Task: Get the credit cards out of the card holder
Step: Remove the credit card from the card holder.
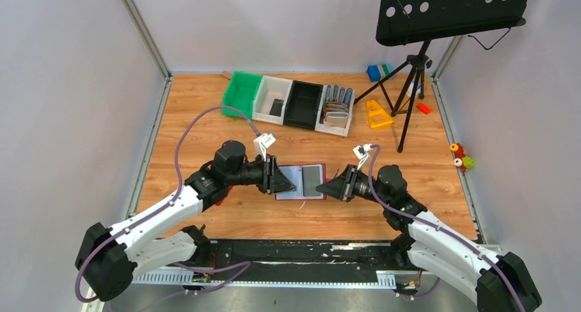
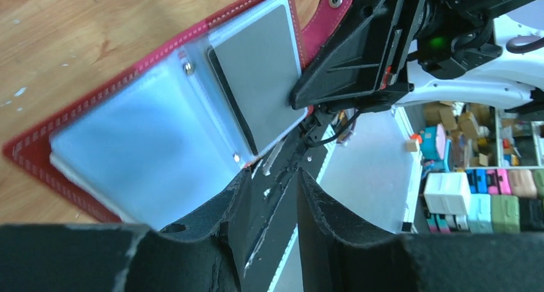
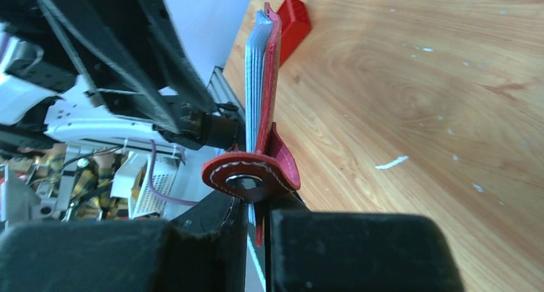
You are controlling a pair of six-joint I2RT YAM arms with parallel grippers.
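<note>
**Maroon holder held up open between two grippers**

Wood table (image 1: 205,120), one; on it two arms, one music stand (image 1: 414,72) at the back right, and four bins (image 1: 303,103) in a row along the back: green, white, black, white. The right-hand white bin has a row of wallets (image 1: 336,99) standing upright; their number is too small to count. One holder (image 1: 301,173) is held up above the middle of the table, between the two grippers. One grey card (image 1: 314,180) shows in it. A dark edge runs along that card's side in the left wrist view, and whether it is a second card cannot be told.

The holder is spread open, inner side up, with a maroon border and pale stitching. A cloudy clear sleeve fills each half, and the card sits in the right half. A maroon snap tab sticks out at the right edge. Seen edge-on from the right wrist, several clear sleeves stack inside the cover.

Both arms reach inward, with their wrists level. The left gripper (image 1: 292,184) is at the holder's left half, its fingers a little apart with nothing seen between them. The right gripper (image 1: 329,187) is clamped on the holder's right edge, just by the tab.
</note>
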